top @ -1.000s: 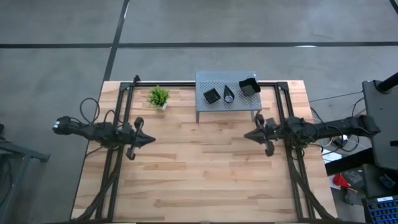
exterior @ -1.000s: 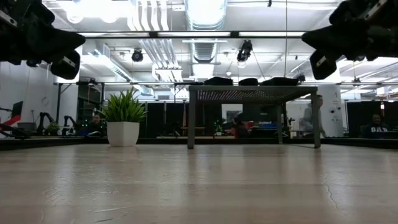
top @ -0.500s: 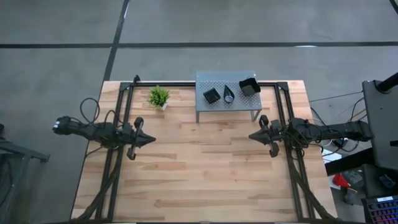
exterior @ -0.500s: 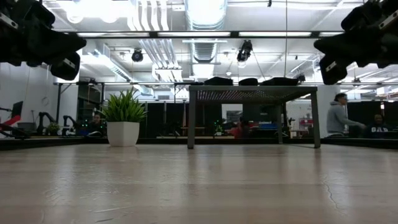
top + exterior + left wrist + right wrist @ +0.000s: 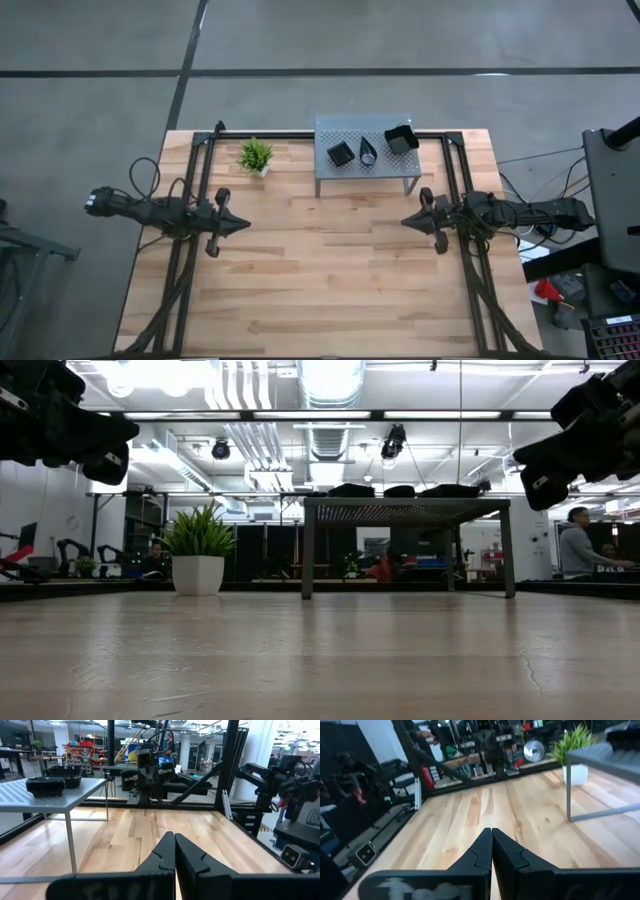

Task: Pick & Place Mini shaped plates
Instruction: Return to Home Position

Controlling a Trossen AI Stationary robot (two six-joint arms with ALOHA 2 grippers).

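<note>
Plates [image 5: 368, 151] on shelf [image 5: 332, 126], right gripper [image 5: 404, 219] apart, closed

the worktop [image 5: 330, 270] is pale planked wood, smooth with a soft sheen; the shelf [image 5: 335, 125] is grey perforated metal, matt; the plates [image 5: 341, 153] look smooth black.

One grey shelf [image 5: 330, 130] holds three stacks: one small square plate stack [image 5: 341, 152], one teardrop plate stack [image 5: 368, 151], one deep square plate stack [image 5: 400, 139]. One potted plant [image 5: 255, 156].

Black plates [image 5: 368, 151] stand in three stacks atop shelf [image 5: 335, 128].
</note>
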